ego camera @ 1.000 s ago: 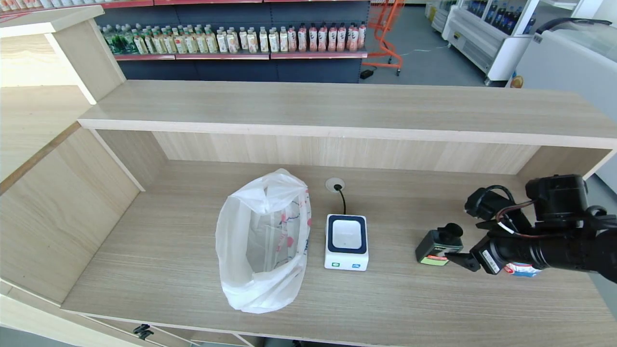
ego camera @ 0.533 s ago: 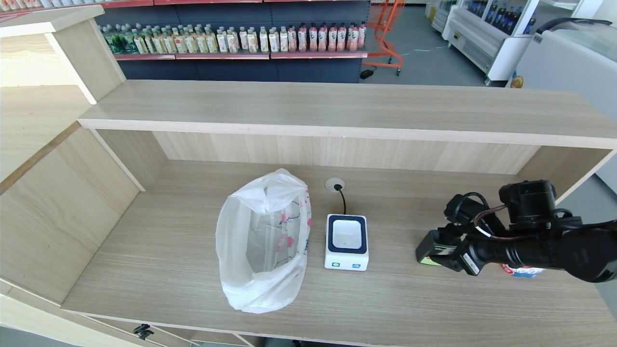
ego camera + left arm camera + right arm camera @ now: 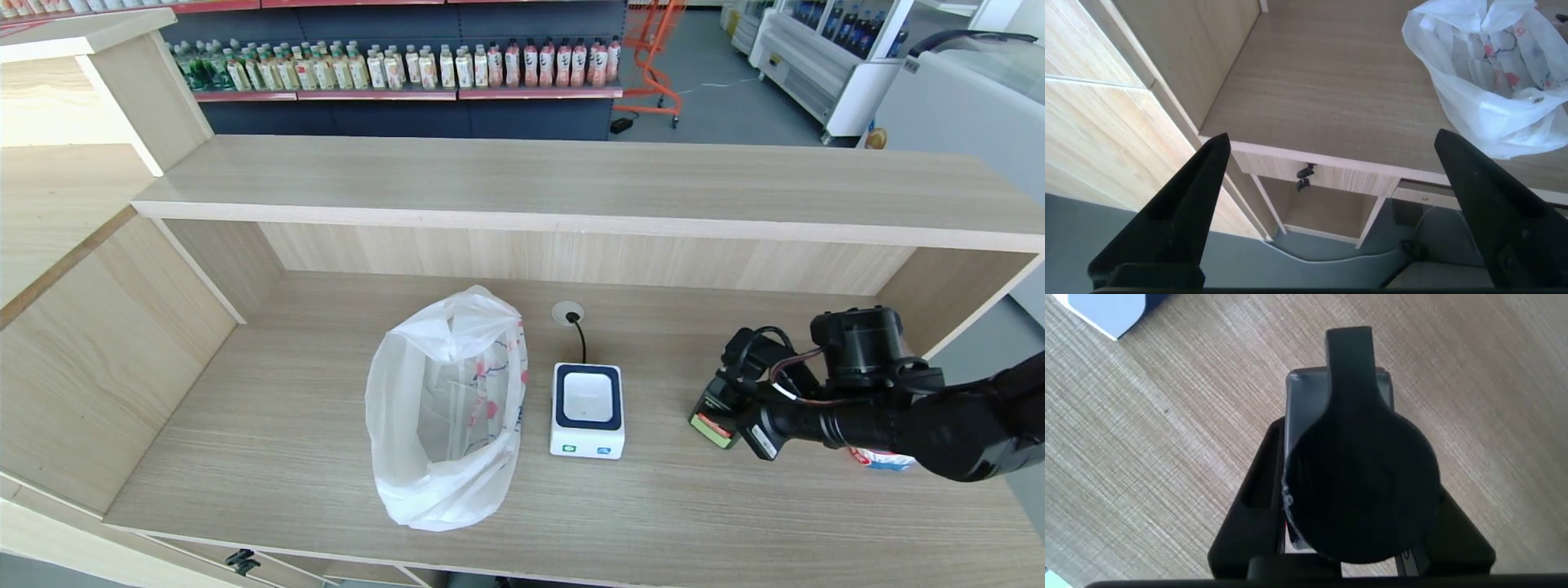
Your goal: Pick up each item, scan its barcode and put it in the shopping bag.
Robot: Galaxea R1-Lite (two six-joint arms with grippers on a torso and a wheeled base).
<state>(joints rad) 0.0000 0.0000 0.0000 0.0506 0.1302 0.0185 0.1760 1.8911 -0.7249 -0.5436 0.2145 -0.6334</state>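
Head view: the right gripper (image 3: pixel 725 402) is clamping a small dark pump bottle, tilted, at the right of the counter (image 3: pixel 653 506), well right of the barcode scanner (image 3: pixel 586 408) and shopping bag (image 3: pixel 445 425). With so slanted a hold, the bottle may be twisting loose or turning its barcode away. The left gripper (image 3: pixel 1331 139) is hanging spread open.

Bag (image 3: pixel 445 408) left of scanner (image 3: pixel 586 408), pump bottle to its rt (another pkg (image 3: pixel 888 462) farther rt).

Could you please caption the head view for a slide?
Right tool grips a small dark pump bottle right of the barcode scanner; open shopping bag on its left.
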